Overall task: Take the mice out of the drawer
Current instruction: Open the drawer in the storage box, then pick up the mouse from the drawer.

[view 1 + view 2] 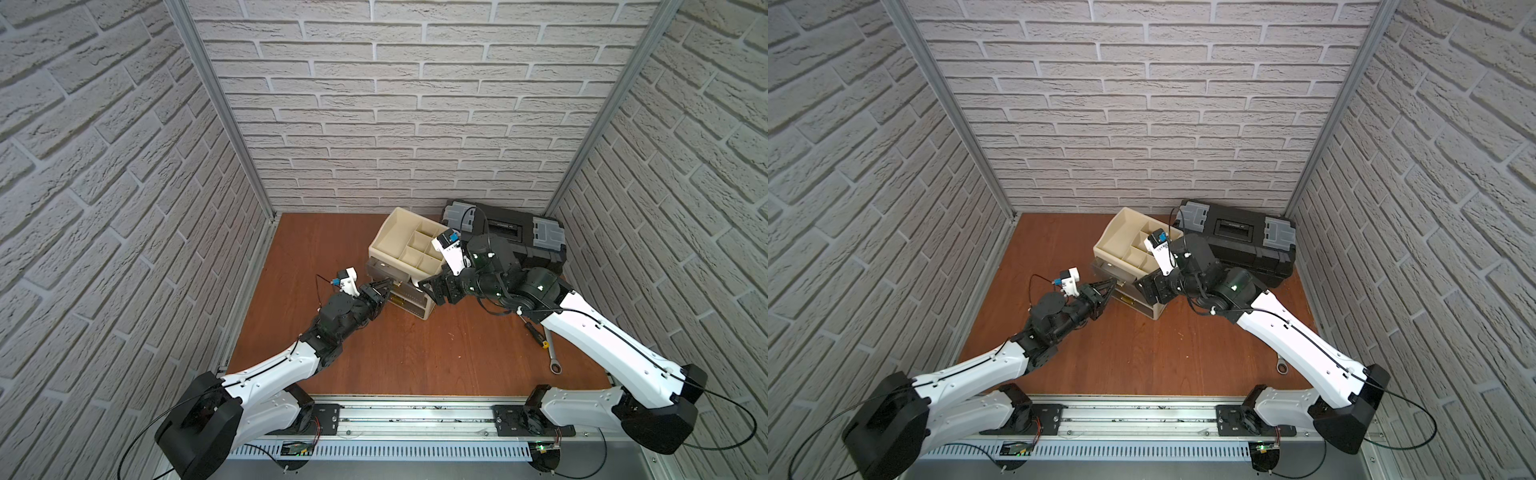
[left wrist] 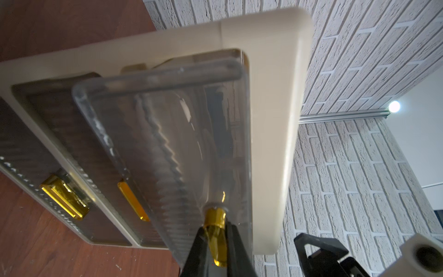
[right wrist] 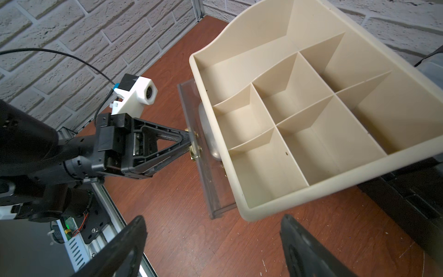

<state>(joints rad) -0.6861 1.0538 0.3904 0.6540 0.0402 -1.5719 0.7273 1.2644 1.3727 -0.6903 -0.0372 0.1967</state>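
You're at the opening step, and no mouse is out yet. The left gripper (image 3: 189, 138) has its fingers pinched tight on the gold handle (image 2: 215, 220) of the top clear drawer (image 3: 208, 189). That drawer sits partly out of the beige organizer (image 3: 311, 195).

The right gripper (image 3: 213, 217) hovers just off the organizer's near corner with its fingers wide apart, holding nothing.

One silver mouse (image 3: 208, 129) shows in the right wrist view. It lies inside the drawer, just behind the clear front panel, and is half tucked under the overhang of the organizer's top tray. Other mice, if there are any, are hidden.

The mouse lies flat with its long axis running along the drawer front — across the pull direction, not with it. You can't tell which end is the nose (only a smooth silver hump shows).

Next move, as I judge it:
- Pull the handle straight out along the drawer's slide until the mouse clears the overhang.
- Watch that the light organizer doesn't drag along with it — you may want the right gripper bracing it.
- Then bring the open fingers down from above, across the mouse's short width.
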